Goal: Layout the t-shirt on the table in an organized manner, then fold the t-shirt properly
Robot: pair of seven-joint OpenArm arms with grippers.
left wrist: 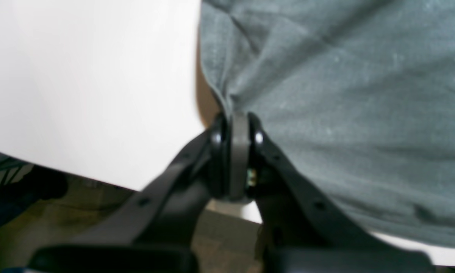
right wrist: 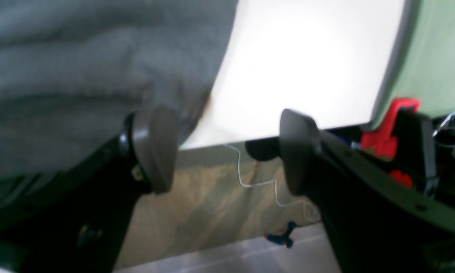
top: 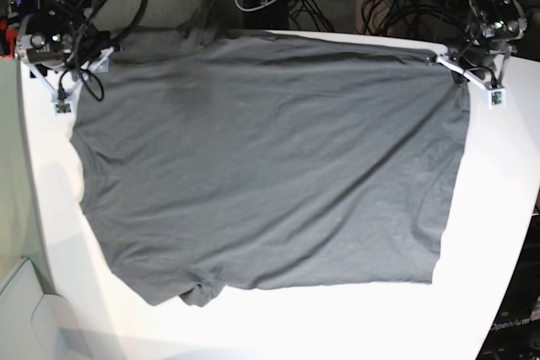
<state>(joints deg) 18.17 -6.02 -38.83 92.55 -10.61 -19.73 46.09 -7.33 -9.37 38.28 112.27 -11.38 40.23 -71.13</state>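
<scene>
T-shirt [top: 270,174] spread flat over most of white table [top: 494,233], back edge along far side. L gripper [left wrist: 239,117] clenched on shirt edge at far corner, cloth bunched btwn pads. R gripper [right wrist: 227,151] released, jaws wide apart, nothing btwn; shirt just beside one finger.

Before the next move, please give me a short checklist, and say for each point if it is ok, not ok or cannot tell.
1. Left gripper shut on the t-shirt edge: ok.
2. Right gripper open, nothing between its fingers: ok.
3. T-shirt spread on the table: ok.
4. Cloth smooth: not ok, bunched at the near left corner in the base view.
5. Collar position: cannot tell.
</scene>
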